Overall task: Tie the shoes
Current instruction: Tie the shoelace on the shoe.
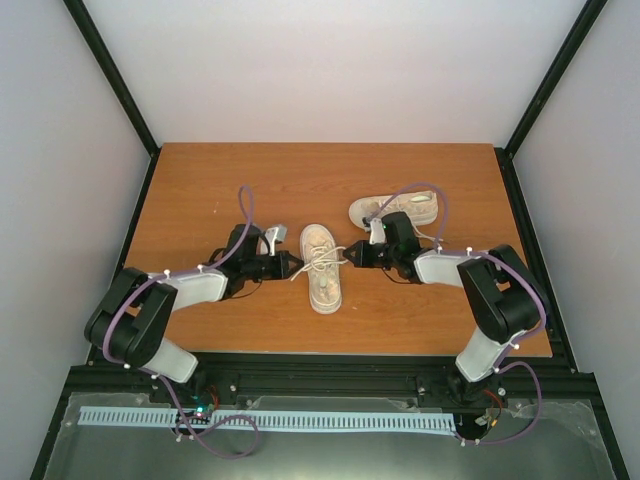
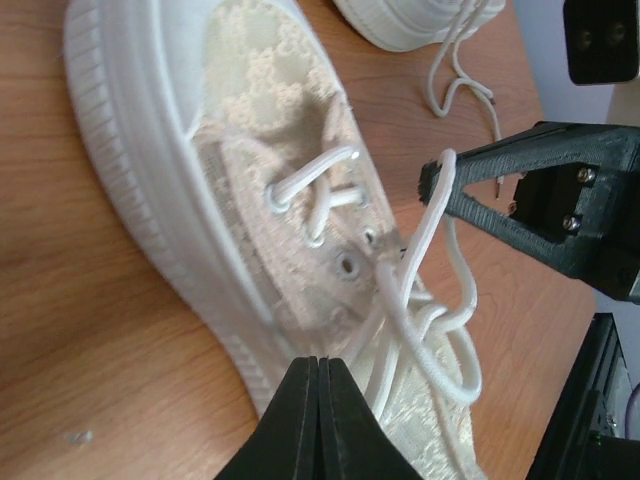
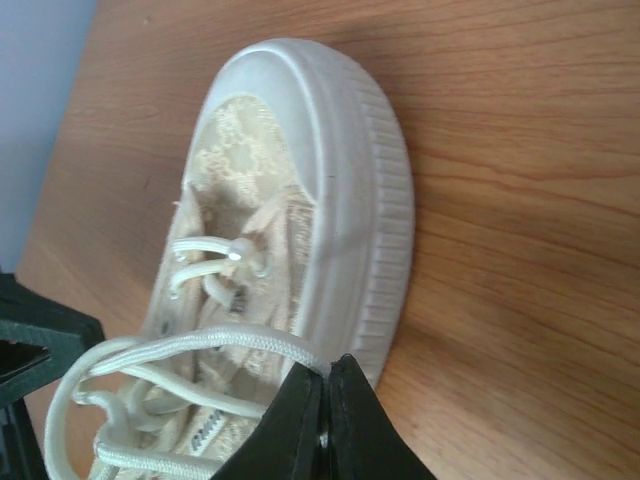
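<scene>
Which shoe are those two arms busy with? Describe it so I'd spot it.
On the wooden table, look at its middle. A cream shoe lies there between the left gripper and the right gripper, its laces pulled out sideways. The other shoe sits farther back, by the right arm.

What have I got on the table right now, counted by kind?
Shoes: 2, the centre shoe between the grippers and the far shoe by the right arm.
Grippers: 2, the left gripper and the right gripper, both shut; the right one pinches a lace of the centre shoe.
Total: 4.
</scene>
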